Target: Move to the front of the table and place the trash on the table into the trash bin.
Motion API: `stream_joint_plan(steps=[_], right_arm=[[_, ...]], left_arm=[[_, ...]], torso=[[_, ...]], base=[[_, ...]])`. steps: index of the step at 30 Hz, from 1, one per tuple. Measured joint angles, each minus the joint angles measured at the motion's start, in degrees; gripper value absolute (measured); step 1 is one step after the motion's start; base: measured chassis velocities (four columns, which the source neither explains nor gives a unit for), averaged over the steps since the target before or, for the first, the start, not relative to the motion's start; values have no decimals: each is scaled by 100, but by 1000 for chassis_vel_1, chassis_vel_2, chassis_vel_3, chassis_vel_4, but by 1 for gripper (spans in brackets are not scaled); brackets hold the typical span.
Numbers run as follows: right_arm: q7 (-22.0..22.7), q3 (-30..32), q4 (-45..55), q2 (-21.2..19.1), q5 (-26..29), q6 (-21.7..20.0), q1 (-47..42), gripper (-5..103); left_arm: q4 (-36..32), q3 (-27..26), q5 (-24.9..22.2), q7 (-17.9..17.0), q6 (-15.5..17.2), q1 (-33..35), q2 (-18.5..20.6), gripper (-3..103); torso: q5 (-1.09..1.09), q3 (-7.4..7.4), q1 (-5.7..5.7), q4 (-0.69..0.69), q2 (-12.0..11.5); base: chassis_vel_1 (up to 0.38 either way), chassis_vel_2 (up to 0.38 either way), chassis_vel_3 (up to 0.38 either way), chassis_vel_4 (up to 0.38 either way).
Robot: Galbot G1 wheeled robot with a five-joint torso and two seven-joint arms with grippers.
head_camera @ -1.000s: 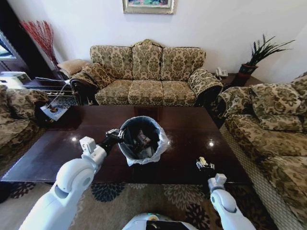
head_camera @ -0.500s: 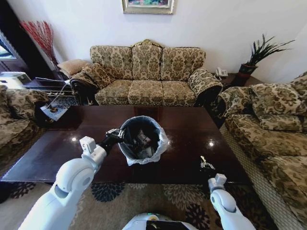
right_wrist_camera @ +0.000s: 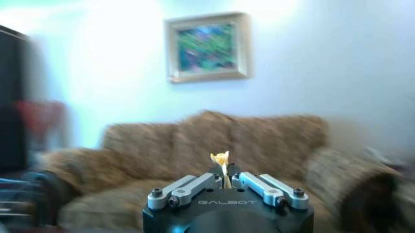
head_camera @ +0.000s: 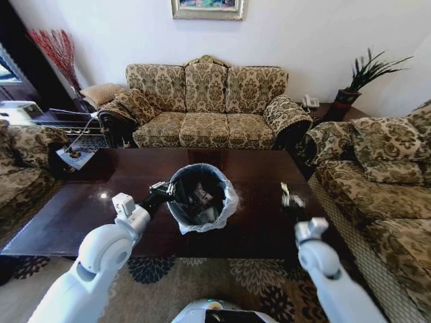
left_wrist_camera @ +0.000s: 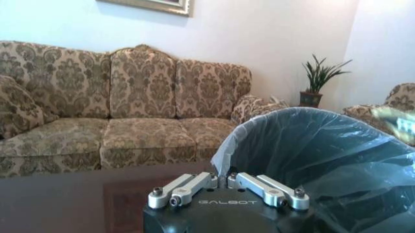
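Glossy dark table [head_camera: 81,215] carries the trash bin [head_camera: 202,195]; the left gripper [head_camera: 161,190] pinches its bag-lined rim. Right gripper [head_camera: 288,200], raised right of the bin, is clamped on a yellowish wrapper [right_wrist_camera: 220,159].

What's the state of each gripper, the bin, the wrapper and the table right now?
left gripper: shut on the trash bin rim.
right gripper: shut on wrapper, held above the table.
wrapper: pinched, sticking up between the fingers.
trash bin: upright on the table, bag-lined, litter inside.
table: glossy.
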Motion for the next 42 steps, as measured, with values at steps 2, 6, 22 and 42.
stream_joint_plan(steps=[2,6,22,42], right_arm=[[6,-67,113,-118,105,-45,98,0],[-253,-697,789,-892,942,-298,826,0],[-487,-3478,938,-1332,2311,-1113,3321,-3],[-450,-4331,374,-899,1917,-1172,4076,67]], left_arm=[[10,24,0,2,0,-23,4,3],[124,64,-4,43,0,-109,23,3],[667,285,-15,111,1,-543,139,3],[645,119,-13,94,0,-478,112,3]], torso=[[2,0,0,-1,0],[2,0,0,-4,-1],[-1,0,0,-5,-1],[0,0,0,-4,0]], base=[[0,0,0,0],[0,0,0,0],[0,0,0,0],[0,0,0,0]])
